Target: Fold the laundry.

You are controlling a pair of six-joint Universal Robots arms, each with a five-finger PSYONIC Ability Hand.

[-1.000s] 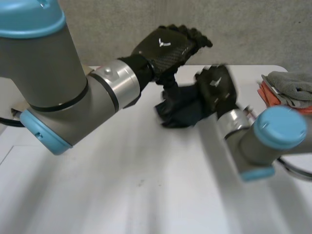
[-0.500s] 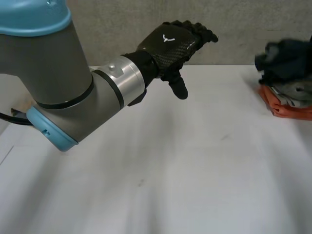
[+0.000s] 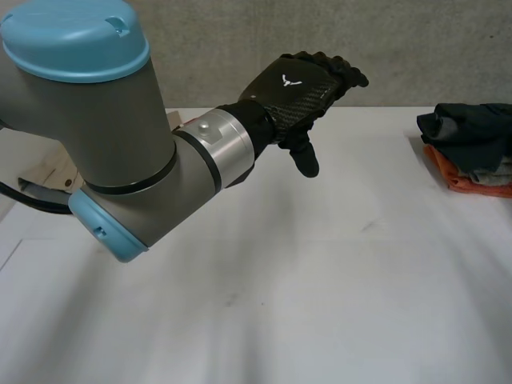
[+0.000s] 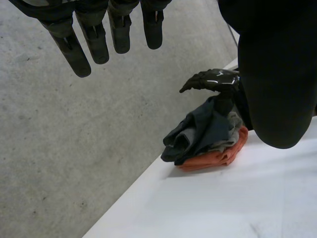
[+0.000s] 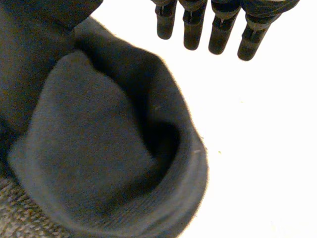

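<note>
Step in hand: the dark garment (image 3: 468, 128) is being judged as laid on the stack (image 3: 472, 156), with the release being finished.
Right hand (image 4: 215, 80): it is being held just above the stack, fingers straight and spread apart, with nothing clamped.
Left hand (image 3: 298, 80): it is being held in the air toward 12 o'clock of the tabletop (image 3: 320, 280), fingers relaxed and apart, thumb hanging down, nothing gripped.
Task's thing: the stack is being carried at the 3 o'clock edge of the tabletop, well apart from the left hand.
Doing it well: the right hand is best being lifted straight up, fingers kept apart, so that no fold is being snagged or dragged toward the edge.
Dark garment: a thick, matte, soft knit is being shown, rolled into a rounded fold with a stitched hem at its rim.
Layers beneath: a grey garment (image 3: 490, 170) of coarser, flecked knit and an orange garment (image 3: 468, 180) at the bottom are being pressed flat.
Tabletop: a smooth, hard, white surface is being offered, likely slippery for cloth.
</note>
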